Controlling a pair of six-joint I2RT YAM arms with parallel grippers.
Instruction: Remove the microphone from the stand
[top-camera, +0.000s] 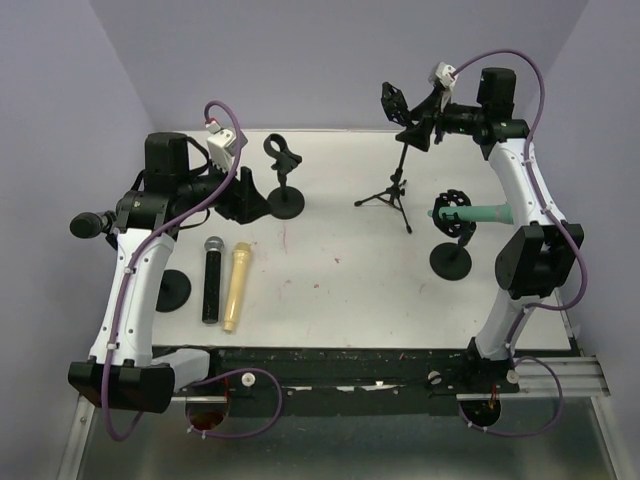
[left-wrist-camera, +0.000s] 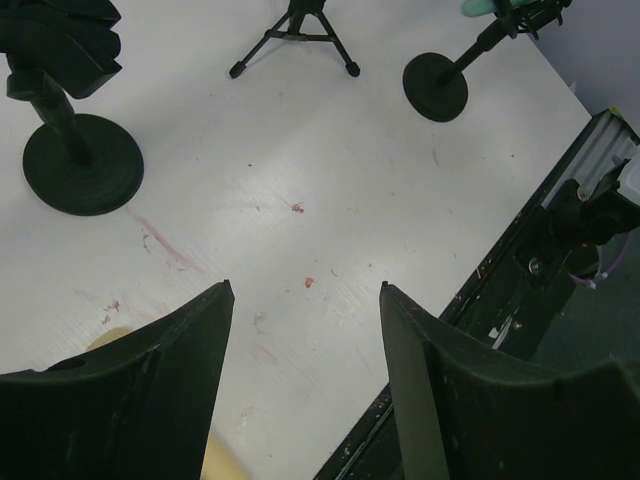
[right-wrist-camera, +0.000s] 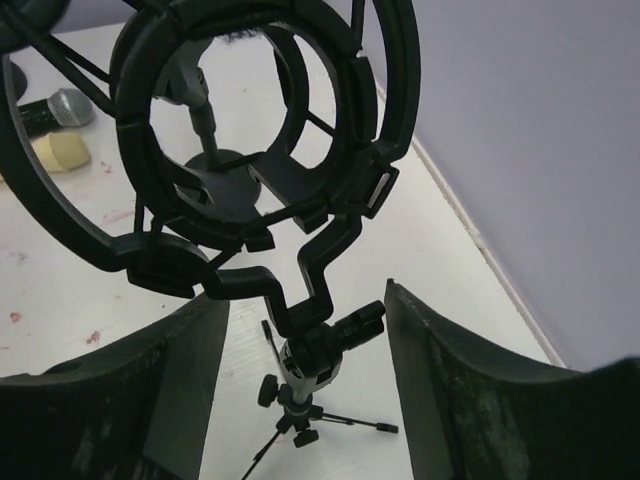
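Note:
A teal microphone (top-camera: 480, 213) lies level in the black shock mount (top-camera: 452, 203) of a round-base stand (top-camera: 452, 262) at the right. A black microphone (top-camera: 87, 225) sits on another stand (top-camera: 172, 290) at the far left, partly hidden by my left arm. My right gripper (top-camera: 415, 128) (right-wrist-camera: 306, 292) is open at the empty shock mount (right-wrist-camera: 250, 130) of the tripod stand (top-camera: 390, 192). Its fingers (right-wrist-camera: 460, 390) flank the mount's swivel joint without touching it. My left gripper (top-camera: 245, 195) (left-wrist-camera: 305, 286) hangs open over bare table, holding nothing.
A black microphone with a silver head (top-camera: 213, 280) and a cream one (top-camera: 237, 287) lie side by side at the left. An empty clip stand (top-camera: 284, 170) stands just right of my left gripper. Purple walls close the back and sides. A black rail (top-camera: 350, 380) runs along the near edge.

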